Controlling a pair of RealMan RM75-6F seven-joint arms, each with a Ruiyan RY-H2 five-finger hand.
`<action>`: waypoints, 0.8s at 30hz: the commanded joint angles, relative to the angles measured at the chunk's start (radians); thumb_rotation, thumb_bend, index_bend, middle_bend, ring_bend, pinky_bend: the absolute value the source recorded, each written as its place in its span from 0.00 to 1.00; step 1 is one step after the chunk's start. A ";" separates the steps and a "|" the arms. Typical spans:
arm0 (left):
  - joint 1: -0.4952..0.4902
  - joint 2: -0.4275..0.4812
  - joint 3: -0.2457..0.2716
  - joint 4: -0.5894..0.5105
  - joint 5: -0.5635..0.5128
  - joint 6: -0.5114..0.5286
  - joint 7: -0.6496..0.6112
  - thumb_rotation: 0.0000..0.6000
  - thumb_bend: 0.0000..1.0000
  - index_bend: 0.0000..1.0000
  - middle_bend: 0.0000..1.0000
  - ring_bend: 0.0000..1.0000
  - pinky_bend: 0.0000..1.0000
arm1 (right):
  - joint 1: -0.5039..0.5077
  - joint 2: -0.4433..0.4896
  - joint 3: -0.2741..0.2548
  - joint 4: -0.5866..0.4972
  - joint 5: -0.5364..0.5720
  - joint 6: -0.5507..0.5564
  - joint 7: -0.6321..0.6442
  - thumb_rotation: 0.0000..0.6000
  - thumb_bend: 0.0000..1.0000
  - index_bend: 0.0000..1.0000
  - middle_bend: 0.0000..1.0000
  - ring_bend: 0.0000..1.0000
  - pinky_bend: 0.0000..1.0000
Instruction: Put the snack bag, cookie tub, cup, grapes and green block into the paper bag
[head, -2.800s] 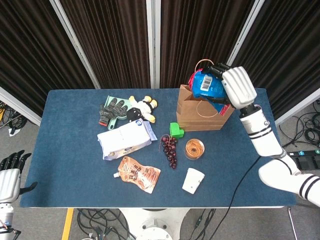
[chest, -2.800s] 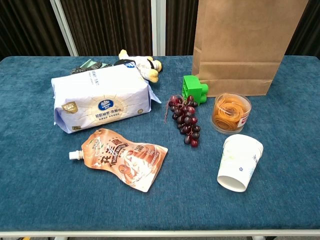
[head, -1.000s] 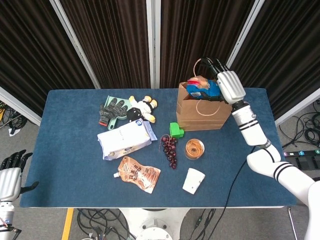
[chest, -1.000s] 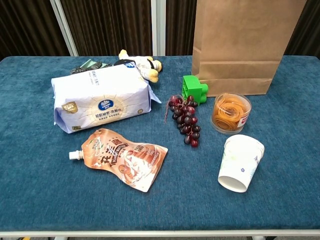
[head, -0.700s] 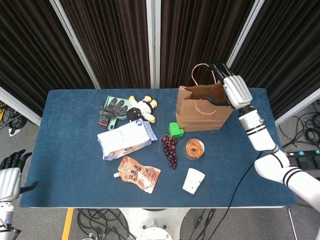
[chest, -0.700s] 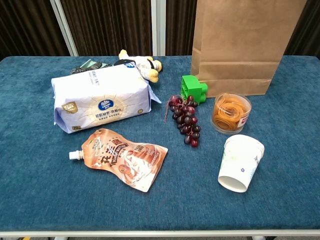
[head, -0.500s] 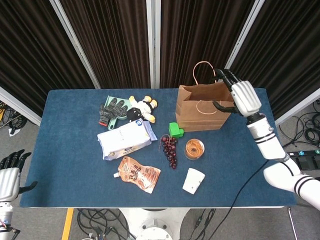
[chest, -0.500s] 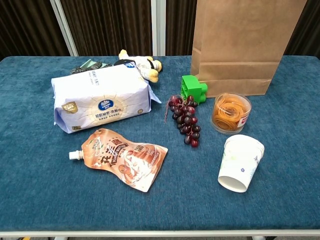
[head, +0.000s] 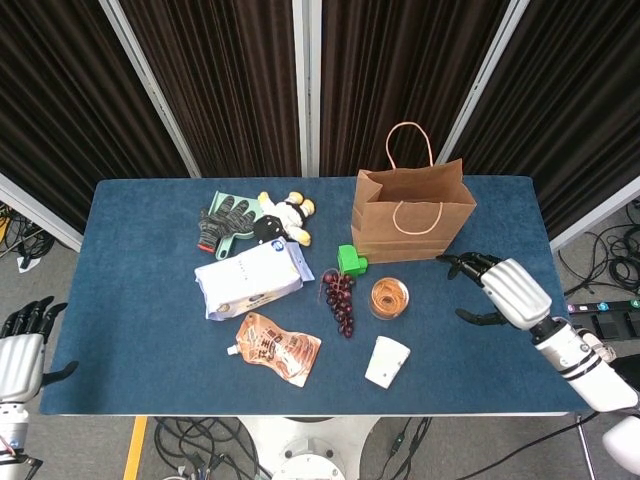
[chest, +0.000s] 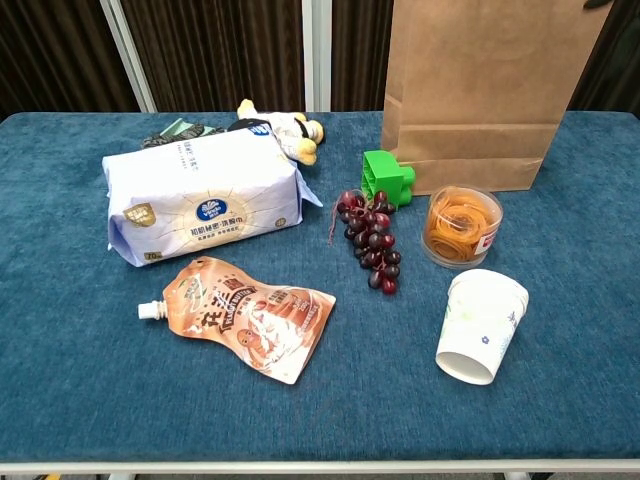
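Note:
The brown paper bag (head: 410, 215) (chest: 490, 90) stands upright at the back right of the table, and I cannot see inside it. The snack bag is not visible. In front of the bag are the green block (head: 351, 261) (chest: 389, 179), the dark grapes (head: 339, 298) (chest: 370, 240) and the clear cookie tub (head: 389, 298) (chest: 462, 226). The white cup (head: 386, 361) (chest: 480, 325) lies tipped nearer the front. My right hand (head: 505, 290) hovers empty, fingers apart, to the right of the tub. My left hand (head: 20, 355) hangs empty off the table's left end.
A white tissue pack (head: 249, 278) (chest: 205, 195), an orange spouted pouch (head: 275, 347) (chest: 250, 318), a pair of gloves (head: 225, 220) and a plush toy (head: 285, 217) (chest: 280, 127) lie on the left half of the blue table (head: 140, 300).
My right hand held the blue snack bag over the paper bag, let it drop inside, then pulled away toward the front right. The left hand has not moved.

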 joint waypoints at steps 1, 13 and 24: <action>0.002 0.001 0.003 -0.006 0.004 0.003 0.002 1.00 0.04 0.23 0.20 0.12 0.15 | 0.026 -0.016 -0.017 -0.046 0.022 -0.149 -0.159 1.00 0.06 0.06 0.26 0.12 0.34; 0.019 -0.003 0.012 0.007 -0.005 0.010 -0.017 1.00 0.04 0.23 0.20 0.12 0.15 | 0.155 -0.235 0.066 -0.015 0.219 -0.453 -0.416 1.00 0.04 0.00 0.10 0.00 0.21; 0.020 -0.011 0.011 0.026 -0.008 0.004 -0.034 1.00 0.04 0.23 0.20 0.12 0.15 | 0.197 -0.359 0.095 0.095 0.318 -0.534 -0.507 1.00 0.05 0.00 0.11 0.00 0.20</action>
